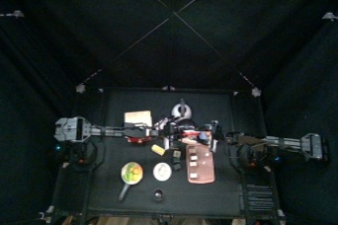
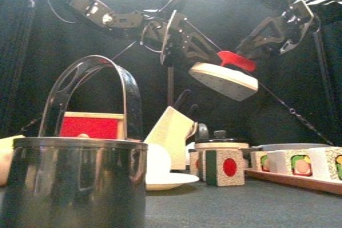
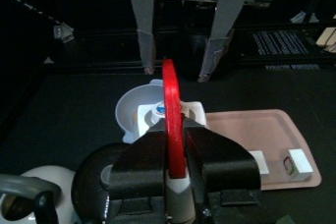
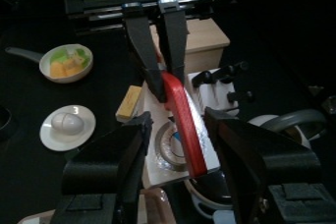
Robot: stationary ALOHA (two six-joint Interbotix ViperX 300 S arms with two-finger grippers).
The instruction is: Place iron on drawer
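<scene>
The iron (image 2: 222,80) is white with a red handle (image 2: 237,60) and hangs tilted in the air above the table's middle. My left gripper (image 3: 174,164) is shut on the red handle (image 3: 171,120); it also shows in the right wrist view (image 4: 155,61). My right gripper (image 4: 184,164) is open, its jaws astride the same handle (image 4: 184,120) without closing on it. The drawer (image 2: 91,125) is a small beige box with a red front, left of the iron and lower; it shows in the top view (image 1: 137,117) and the right wrist view (image 4: 203,33).
A dark metal pot (image 2: 80,177) with a bail handle stands close at the front left. A pink tray (image 1: 201,162) lies front right, with sushi pieces (image 2: 301,162). A frying pan of food (image 1: 130,174) and a plate with an egg (image 1: 162,171) sit in front.
</scene>
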